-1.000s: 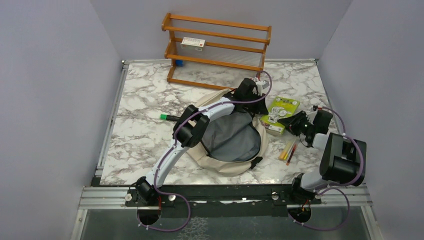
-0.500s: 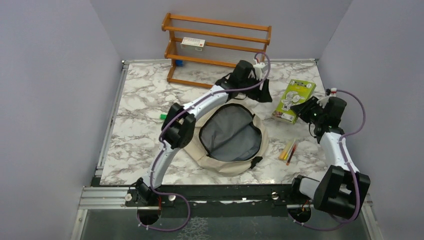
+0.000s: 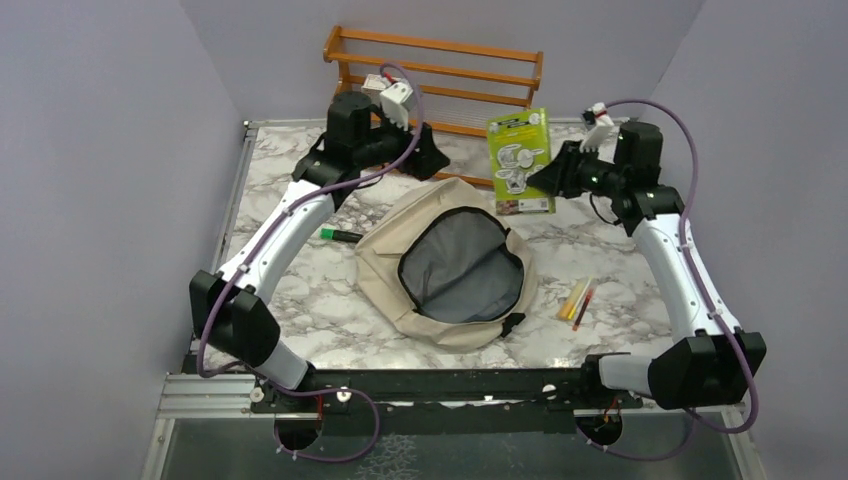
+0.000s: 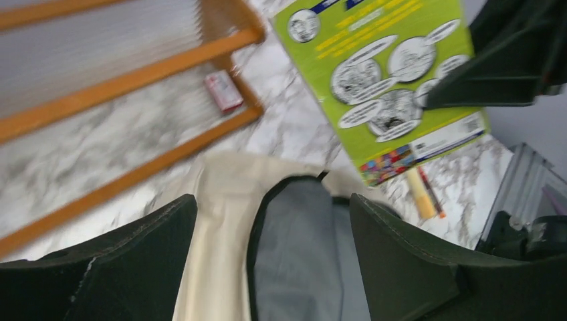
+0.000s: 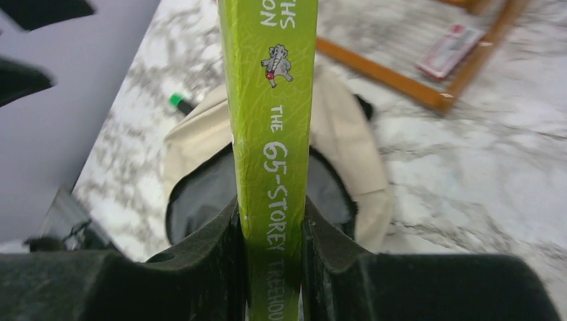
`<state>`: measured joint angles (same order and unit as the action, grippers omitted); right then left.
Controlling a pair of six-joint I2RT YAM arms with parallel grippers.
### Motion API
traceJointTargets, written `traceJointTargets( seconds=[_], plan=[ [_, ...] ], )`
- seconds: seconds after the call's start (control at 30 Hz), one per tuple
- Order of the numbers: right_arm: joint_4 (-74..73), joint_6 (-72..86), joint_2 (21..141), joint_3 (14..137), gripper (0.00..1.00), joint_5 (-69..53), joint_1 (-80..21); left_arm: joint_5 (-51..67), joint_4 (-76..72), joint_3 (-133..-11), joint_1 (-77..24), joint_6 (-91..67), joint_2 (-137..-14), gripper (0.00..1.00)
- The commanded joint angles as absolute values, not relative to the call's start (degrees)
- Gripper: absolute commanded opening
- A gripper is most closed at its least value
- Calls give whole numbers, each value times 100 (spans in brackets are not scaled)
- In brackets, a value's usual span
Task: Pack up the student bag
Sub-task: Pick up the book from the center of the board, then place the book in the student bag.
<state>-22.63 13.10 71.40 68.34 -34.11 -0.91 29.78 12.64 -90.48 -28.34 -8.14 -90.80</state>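
The student bag (image 3: 385, 265) lies flat mid-table, beige, its mouth open on grey lining (image 3: 465, 270). My left gripper (image 3: 425, 160) hovers open above the bag's far left edge, holding nothing. In the left wrist view the bag (image 4: 214, 221) shows between the spread fingers (image 4: 428, 267). My right gripper (image 3: 550, 178) is shut on a green book (image 3: 520, 160), held upright in the air over the bag's far rim. In the right wrist view the book's spine (image 5: 271, 100) stands clamped between the pads, the bag (image 5: 341, 134) below it.
A wooden rack (image 3: 435, 90) stands at the back with a small white box (image 3: 385, 85) on a shelf. A green-capped marker (image 3: 340, 235) lies left of the bag. Yellow and red pens (image 3: 577, 300) lie to its right.
My left gripper opened, let go of the bag's far edge and swung back to the left. My right gripper lifted the green book off the table and carried it up over the bag.
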Motion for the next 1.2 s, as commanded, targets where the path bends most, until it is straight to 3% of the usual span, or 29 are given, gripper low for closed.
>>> traceJointTargets(
  seconds=[0.0,0.17,0.33,0.57,0.7,1.0,1.17],
  plan=[
    [-3166,638,7478,7469,0,-4628,-718,3265,1813,-8180,-2481,-215,-8238,86],
    [-4186,-238,7741,7794,1,-6067,-1037,3638,2326,-7605,-2444,187,-7537,89],
    [-5022,-809,7793,7936,0,-5652,-1657,4298,2612,-7162,-2443,132,-7048,91],
    [-5311,-1456,7805,7890,0,-6033,-2622,3933,3491,-7430,-2443,569,-6778,93],
    [-5496,-1735,7822,7979,1,-6120,-2995,4601,3695,-7442,-2443,587,-6798,92],
    [-5316,-1873,7742,8013,1,-6373,-3111,6141,3735,-7058,-2633,498,-6807,83],
    [-5352,-1960,7939,8208,1,-6332,-3111,6302,3735,-6973,-2953,483,-6907,71]
  ],
)
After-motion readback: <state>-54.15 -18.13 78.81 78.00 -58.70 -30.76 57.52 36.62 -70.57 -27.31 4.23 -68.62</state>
